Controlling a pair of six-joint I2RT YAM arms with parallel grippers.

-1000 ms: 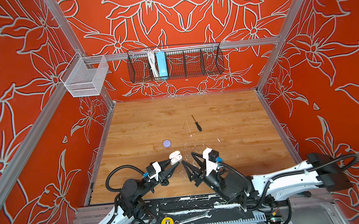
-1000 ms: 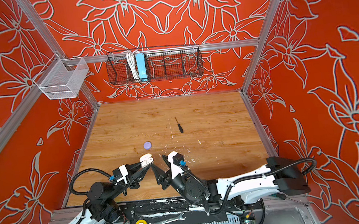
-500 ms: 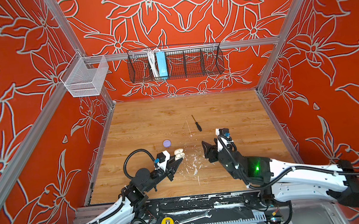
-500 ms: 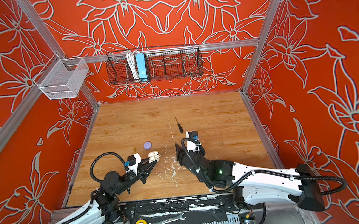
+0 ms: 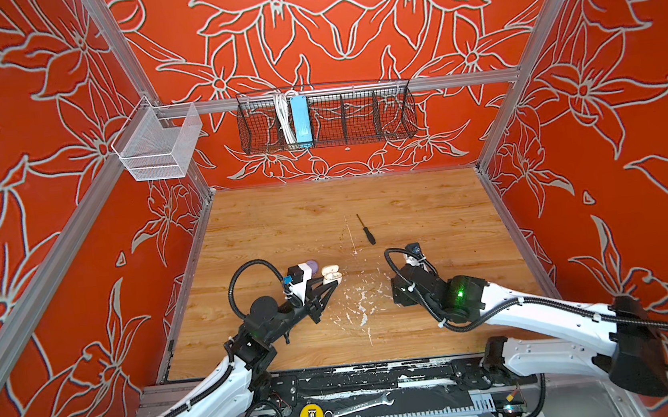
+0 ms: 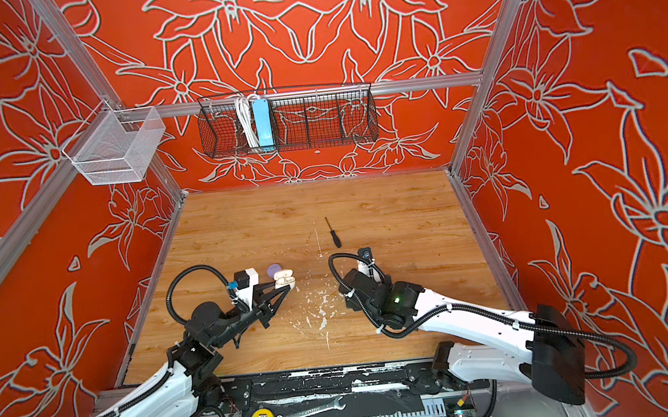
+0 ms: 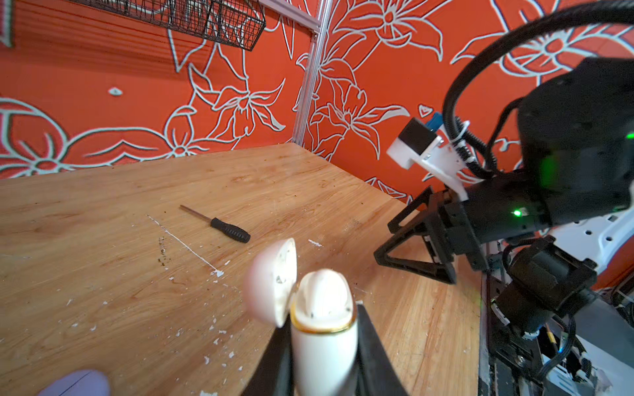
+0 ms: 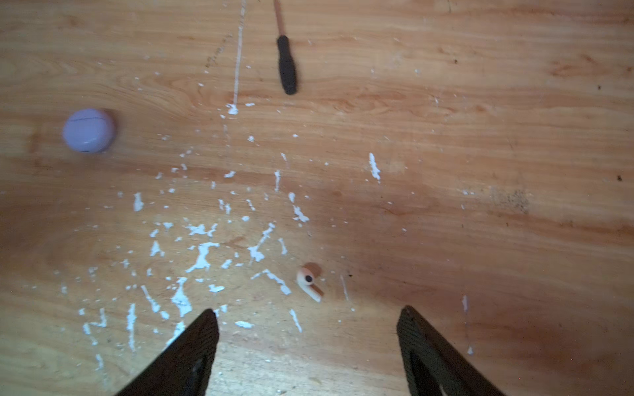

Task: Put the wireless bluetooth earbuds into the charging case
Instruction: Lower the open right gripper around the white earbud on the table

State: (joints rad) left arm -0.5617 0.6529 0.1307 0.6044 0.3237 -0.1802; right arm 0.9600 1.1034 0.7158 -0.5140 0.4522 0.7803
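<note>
**Cream earbud and its case, near middle of the table.** One cream earbud [image 8: 308,283] lies on its side on the table [image 5: 429,217]. It sits at the right edge of a patch of white flecks [image 8: 202,253], nearer than the screwdriver [image 8: 286,65]. Its stem points back toward your right gripper [image 8: 307,317].

That gripper hangs over the earbud with its jaws spread wide and nothing between them. The earbud rests on the wood just ahead of the gap and touches neither finger.

To the left, your left gripper [image 7: 322,320] is clamped tight on the body of the cream case [image 7: 322,353]. The case mouth points away from the wrist and the lid [image 7: 271,281] is swung open to one side. A rounded cream form fills the mouth; you cannot tell whether it is a seated earbud.

The lavender case [image 5: 312,266] rests closed on the table just beside the cream case, on its far-left side. In the top left view the wrist camera partly covers it.

The two grippers stand apart with the fleck patch between them. The right arm hides the earbud in both top views. The screwdriver lies farther back, near the middle of the table.
</note>
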